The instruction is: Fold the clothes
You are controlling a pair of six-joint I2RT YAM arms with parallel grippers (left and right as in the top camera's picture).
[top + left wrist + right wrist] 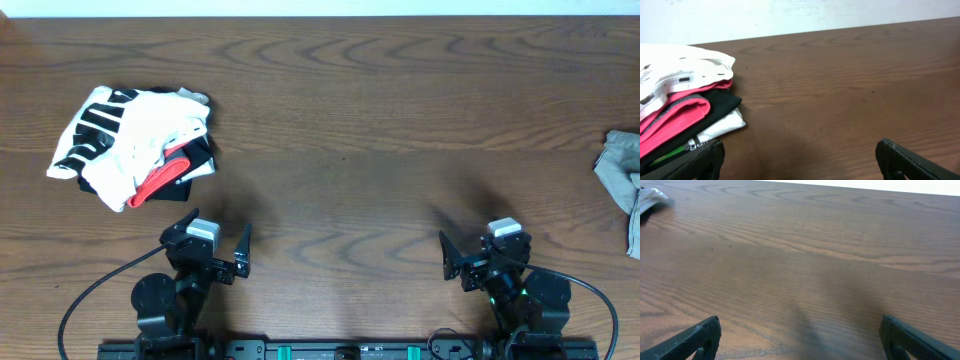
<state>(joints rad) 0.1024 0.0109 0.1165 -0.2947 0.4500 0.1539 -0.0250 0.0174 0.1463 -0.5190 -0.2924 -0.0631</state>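
Observation:
The pale grey-blue shorts [622, 180] lie crumpled at the far right edge of the table, partly cut off by the overhead view. My left gripper [212, 252] is open and empty near the front left, just in front of the white bundle; its open fingers frame bare wood in the left wrist view [800, 157]. My right gripper [478, 258] is open and empty near the front right, well left of the shorts; its fingers frame bare wood in the right wrist view [800, 337]. The shorts do not show in either wrist view.
A white garment bundle with black stripes and red trim [135, 145] lies at the left; it also shows in the left wrist view [680, 105]. The brown wooden table [340, 120] spans the view. The far edge meets a white wall.

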